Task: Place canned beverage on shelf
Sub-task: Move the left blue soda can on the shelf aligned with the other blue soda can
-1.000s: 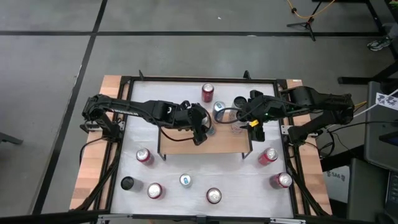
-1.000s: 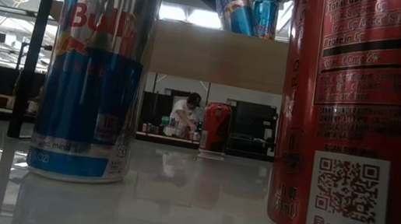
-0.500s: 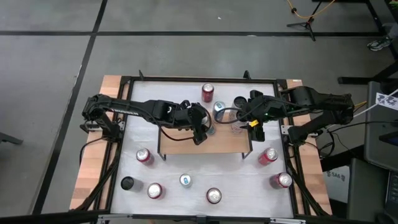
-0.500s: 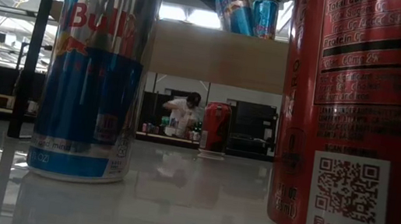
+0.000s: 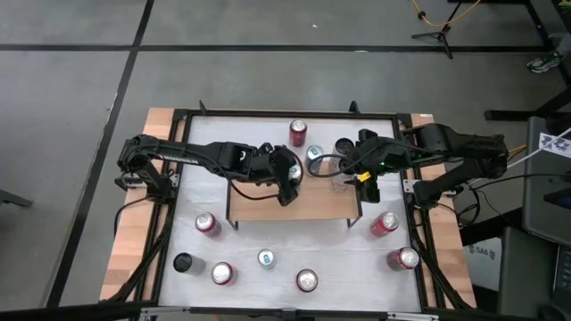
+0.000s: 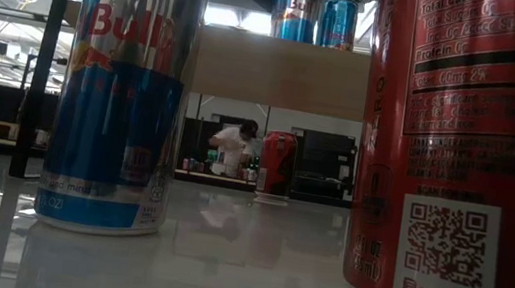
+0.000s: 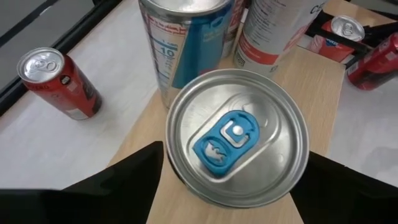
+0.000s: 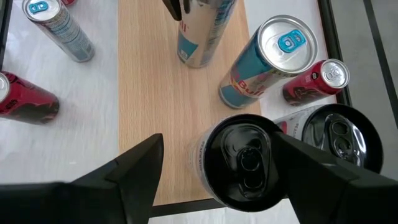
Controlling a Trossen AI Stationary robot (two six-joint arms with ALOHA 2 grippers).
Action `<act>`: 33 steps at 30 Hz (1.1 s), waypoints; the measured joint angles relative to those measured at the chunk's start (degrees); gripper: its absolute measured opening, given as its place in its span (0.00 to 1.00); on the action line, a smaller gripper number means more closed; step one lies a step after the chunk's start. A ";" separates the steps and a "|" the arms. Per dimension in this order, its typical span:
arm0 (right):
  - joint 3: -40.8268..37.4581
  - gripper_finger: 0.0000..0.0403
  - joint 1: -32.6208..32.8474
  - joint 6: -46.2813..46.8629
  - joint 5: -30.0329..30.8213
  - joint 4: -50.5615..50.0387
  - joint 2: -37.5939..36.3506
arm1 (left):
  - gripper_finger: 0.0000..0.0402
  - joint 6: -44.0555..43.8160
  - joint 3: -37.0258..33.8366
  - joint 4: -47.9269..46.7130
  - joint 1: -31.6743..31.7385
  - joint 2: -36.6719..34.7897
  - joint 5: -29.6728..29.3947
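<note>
The shelf (image 5: 308,207), a low wooden board on black legs, stands mid-table. My left gripper (image 5: 287,183) is open around a silver-blue can with a blue tab (image 7: 236,134) near the shelf's middle; the can also shows in the low view (image 6: 292,8). A second blue can (image 8: 267,59) stands beside it on the board. My right gripper (image 8: 217,155) is open at the shelf's right end. Its fingers stand on either side of a white can with a black lid (image 8: 242,162), with a gap at one finger. My left gripper has the blue-tab can loose between its two open fingers, on opposite sides of the wall just under the rim (image 7: 169,155). The fingers come from above, pointing down. The can stands upright, its base at the shelf's top board (image 6: 282,39).
Several red cans stand on the white table around the shelf, among them one at the far side (image 5: 298,134), one at the left (image 5: 207,223) and one at the right (image 5: 384,223). A small blue can (image 5: 266,259) and a black can (image 5: 183,262) stand near the front. A black-lidded can (image 8: 339,134) stands beside the shelf's right end.
The blue-tab can in my left gripper was tilted above the shelf. It has been tipped upright and now stands beside the second blue can. My left gripper has opened and stayed in place.
</note>
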 joint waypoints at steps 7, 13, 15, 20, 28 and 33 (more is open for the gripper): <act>0.00 0.71 -0.01 -0.01 -0.05 0.66 0.00 | 0.77 0.05 0.00 -0.07 0.00 -0.60 0.28; 0.02 0.71 0.00 -0.02 -0.13 5.22 0.02 | 0.77 1.95 0.02 0.25 0.00 -2.71 1.00; 0.04 0.71 0.00 -0.02 -0.37 7.18 0.02 | 0.76 2.59 0.02 0.28 0.00 -3.60 2.19; 0.05 0.71 0.00 -0.02 -0.40 10.72 0.02 | 0.76 6.38 0.04 -0.55 -0.04 -5.77 6.58; 0.11 0.71 -0.02 -0.02 -0.42 10.90 0.02 | 0.76 9.00 0.04 -5.89 -0.47 -7.99 9.34; 0.11 0.71 -0.02 -0.02 -0.43 10.88 0.02 | 0.76 9.10 0.04 -10.60 -0.48 -7.89 5.13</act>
